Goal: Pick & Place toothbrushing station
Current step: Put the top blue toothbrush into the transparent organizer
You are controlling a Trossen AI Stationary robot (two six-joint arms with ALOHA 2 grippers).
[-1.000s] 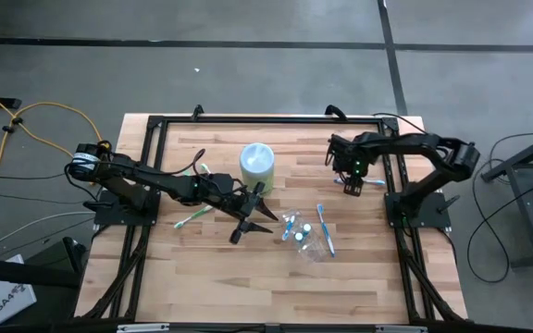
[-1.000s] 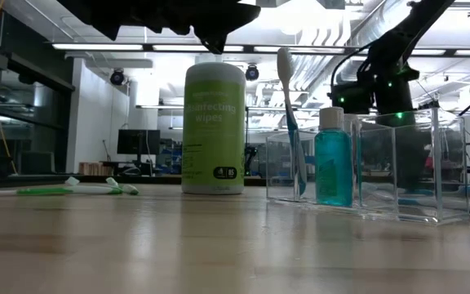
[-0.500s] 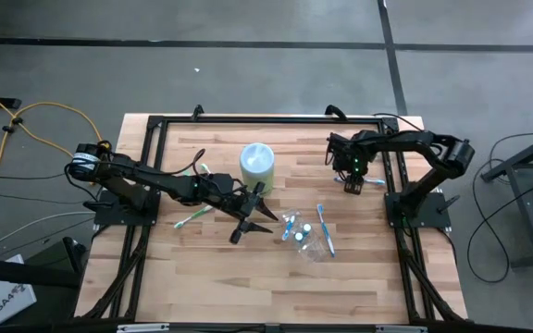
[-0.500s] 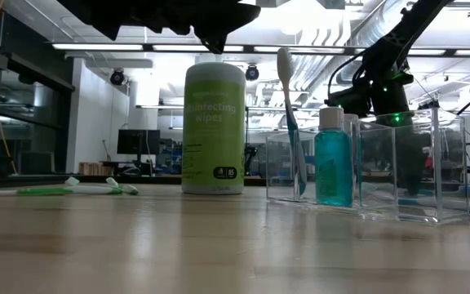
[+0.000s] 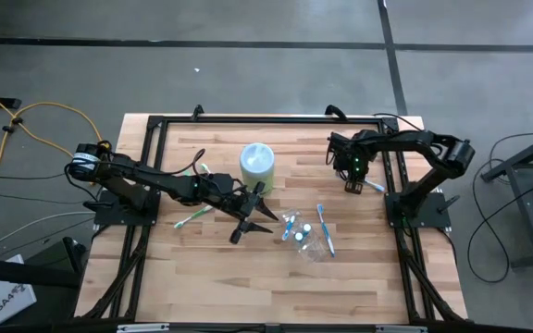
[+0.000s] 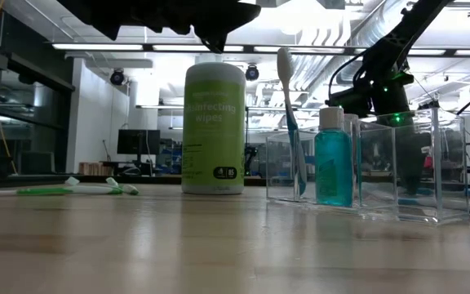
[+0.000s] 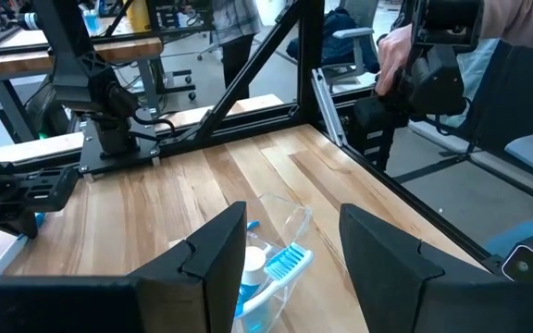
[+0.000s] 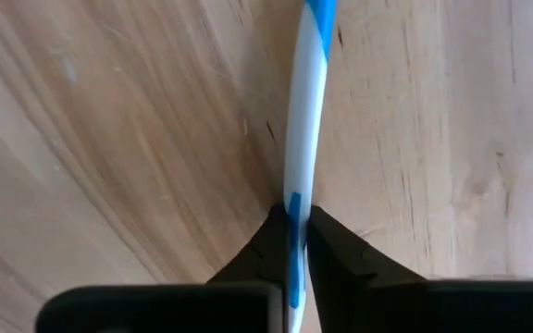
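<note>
The right hand (image 8: 294,242) was pinched shut on a blue-white toothbrush (image 8: 302,111) lying on the tabletop (image 5: 211,277) near the right rear corner. The left hand (image 7: 290,242) hovered with its fingers spread wide and empty, just above the clear container (image 7: 280,222), which held another blue toothbrush (image 7: 280,268) and a white-capped blue bottle. A green-white toothbrush (image 5: 192,216) lay to the left of it, and a wipes canister (image 5: 256,163) stood behind.
</note>
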